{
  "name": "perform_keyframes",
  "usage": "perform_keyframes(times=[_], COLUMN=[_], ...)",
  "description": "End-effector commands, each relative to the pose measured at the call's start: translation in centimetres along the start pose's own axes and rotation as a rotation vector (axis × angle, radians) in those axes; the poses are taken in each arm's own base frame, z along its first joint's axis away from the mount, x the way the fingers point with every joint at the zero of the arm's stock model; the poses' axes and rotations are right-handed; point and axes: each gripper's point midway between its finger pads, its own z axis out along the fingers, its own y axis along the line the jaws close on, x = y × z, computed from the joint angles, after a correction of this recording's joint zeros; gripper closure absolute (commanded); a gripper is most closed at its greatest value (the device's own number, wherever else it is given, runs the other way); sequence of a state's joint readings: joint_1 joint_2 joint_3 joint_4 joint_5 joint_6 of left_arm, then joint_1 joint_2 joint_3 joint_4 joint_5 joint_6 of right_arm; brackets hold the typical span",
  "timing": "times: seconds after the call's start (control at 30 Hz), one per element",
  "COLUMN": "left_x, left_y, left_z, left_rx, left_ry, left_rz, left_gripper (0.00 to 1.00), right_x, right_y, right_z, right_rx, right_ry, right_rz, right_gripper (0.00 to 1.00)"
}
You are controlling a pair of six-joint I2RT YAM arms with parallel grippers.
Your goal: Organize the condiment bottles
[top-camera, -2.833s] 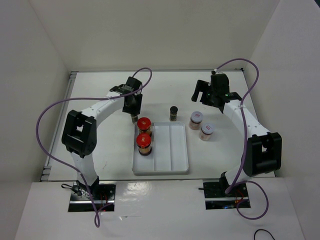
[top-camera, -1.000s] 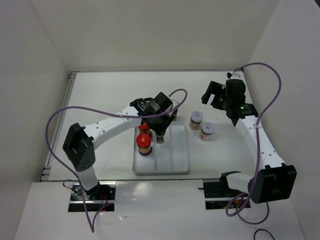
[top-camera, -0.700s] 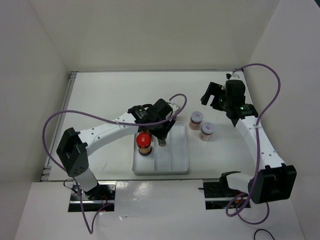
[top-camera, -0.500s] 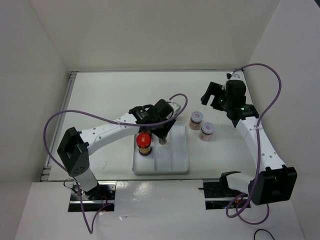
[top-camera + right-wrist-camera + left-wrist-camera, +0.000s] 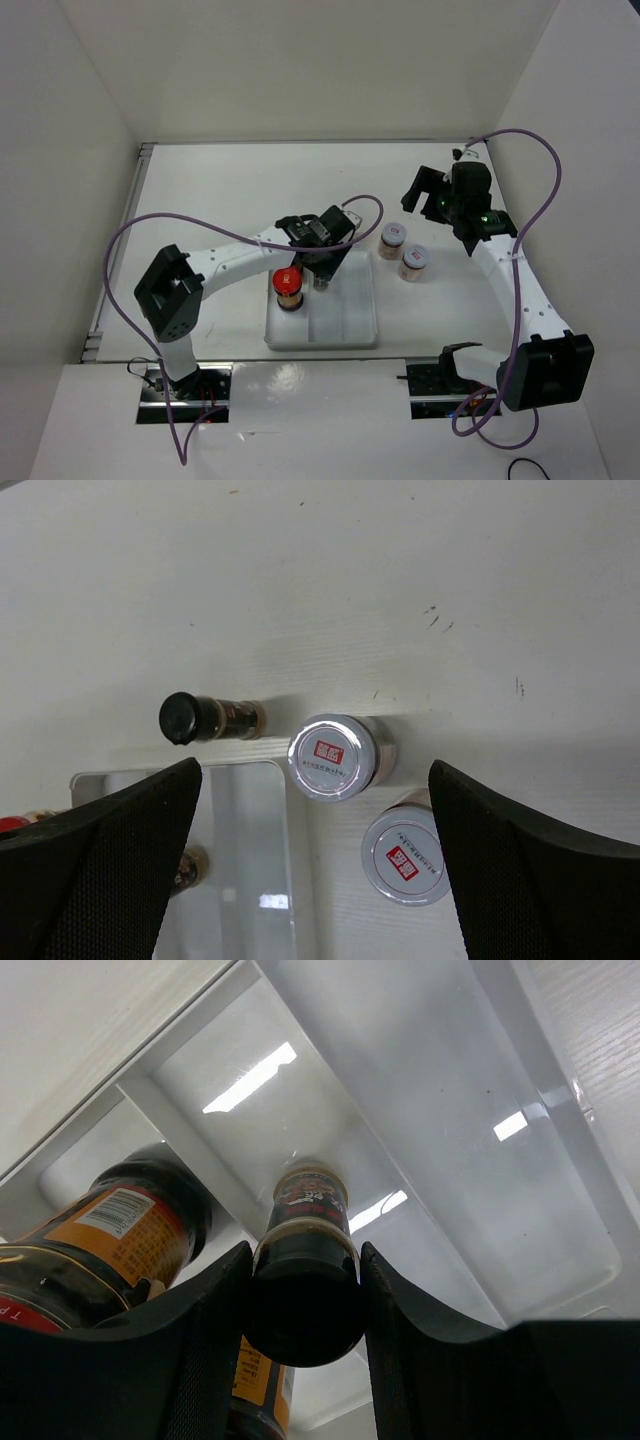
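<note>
The white surface (image 5: 220, 200) carries a white three-section tray (image 5: 345, 330).

**Location of parts**
- The red-capped jars (image 5: 120, 1230) stand in the tray's left section. The top view shows only one of them clear of the arm.
- The two pink jars (image 5: 335, 755) stand close together on the surface, just right of the tray.
- One dark bottle (image 5: 305, 1250) is upright in the middle section, its base at or just above the tray floor.
- The second dark bottle (image 5: 205, 718) stands on the surface, just beyond the tray's far edge.

**Hand state**
- The left hand (image 5: 306, 1320) is clamped on the dark bottle, with one finger on each side of its black cap.
- The right hand (image 5: 425, 192) is spread wide and holds nothing. It sits above the pink jars.

**Handling**
All the jars appear rigid, smooth and probably glass, so treat them as breakable and slippery. The dark bottle is slim and tall and is likely to tip, so take hold at the cap or neck and keep it vertical. The pink jars are squat and stable. Grip them across the lid or the upper body.
</note>
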State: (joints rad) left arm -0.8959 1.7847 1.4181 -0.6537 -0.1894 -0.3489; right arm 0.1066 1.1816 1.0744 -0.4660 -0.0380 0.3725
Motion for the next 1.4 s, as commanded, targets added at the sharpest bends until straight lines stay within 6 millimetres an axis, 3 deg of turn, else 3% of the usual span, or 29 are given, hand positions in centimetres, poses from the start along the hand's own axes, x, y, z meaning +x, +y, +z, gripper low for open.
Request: perform_keyframes(times=[0.0,0.1,0.13,0.53,0.6,0.8,0.93,1.17,1.37], left_x=[-0.9,-0.9,-0.9,-0.5,-1.6,-7.1,-10.5,-14.7,-16.0], left_y=[-0.4,-0.6,-0.6,-0.8,-0.6,0.3,1.3,1.8,1.3], left_z=[0.3,0.3,0.3,0.0,-1.1,-5.0,-5.2,-3.2,-0.6], left_rx=[-0.004,0.005,0.005,-0.015,-0.022,-0.087,-0.072,-0.027,0.018], left_ry=[-0.032,-0.03,-0.03,-0.019,-0.042,-0.187,-0.237,-0.252,-0.243], left_rz=[-0.025,-0.025,-0.025,-0.015,-0.019,-0.059,-0.103,-0.131,-0.14], left_gripper=[0.6,0.56,0.49,0.21,0.16,0.01,0.01,0.01,0.01], right_x=[-0.2,-0.2,-0.3,0.5,0.4,-0.5,-0.8,-0.9,-1.6], right_y=[-0.3,-0.3,-0.4,-0.8,-1.0,-1.4,-1.6,-2.5,-3.1], right_z=[-0.5,-0.5,-0.5,0.1,0.1,-0.2,-0.5,-0.6,-0.7], right_rx=[0.007,0.007,0.015,0.026,0.037,0.058,0.062,0.089,0.099], right_ry=[-0.014,-0.014,-0.018,0.008,0.003,-0.026,-0.037,-0.039,-0.054], right_rz=[-0.003,-0.003,-0.002,-0.011,-0.011,-0.006,-0.002,0.009,0.034], right_gripper=[0.01,0.01,0.01,0.01,0.01,0.01,0.01,0.01,0.01])
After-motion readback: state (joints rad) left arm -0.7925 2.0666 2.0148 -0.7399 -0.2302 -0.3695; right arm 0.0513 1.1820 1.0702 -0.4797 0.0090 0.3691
